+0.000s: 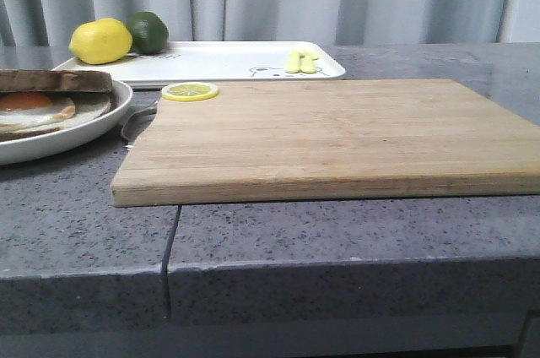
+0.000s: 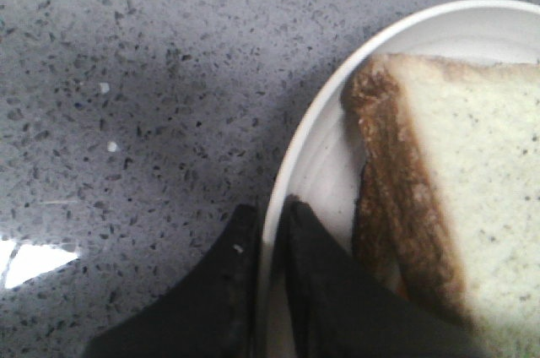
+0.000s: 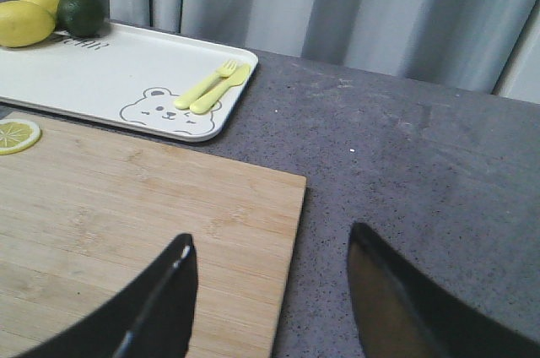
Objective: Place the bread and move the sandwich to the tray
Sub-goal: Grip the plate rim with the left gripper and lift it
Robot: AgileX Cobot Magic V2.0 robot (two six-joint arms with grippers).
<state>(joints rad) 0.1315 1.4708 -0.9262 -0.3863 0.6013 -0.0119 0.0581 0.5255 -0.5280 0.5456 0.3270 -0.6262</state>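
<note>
- Two black fingers (image 2: 325, 290) of the left gripper (image 2: 268, 282) straddle the plate (image 2: 312, 155) rim, nearly closed, sandwich (image 2: 456, 197) just inside.
- Right gripper (image 3: 270, 299) hangs open over the cutting board (image 3: 143, 206) edge, well apart from the sandwich.

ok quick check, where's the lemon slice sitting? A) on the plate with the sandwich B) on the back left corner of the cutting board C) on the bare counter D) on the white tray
B: the front view shows the lemon slice lying flat on the back left corner of the cutting board, in front of the tray, apart from the plate.
</note>
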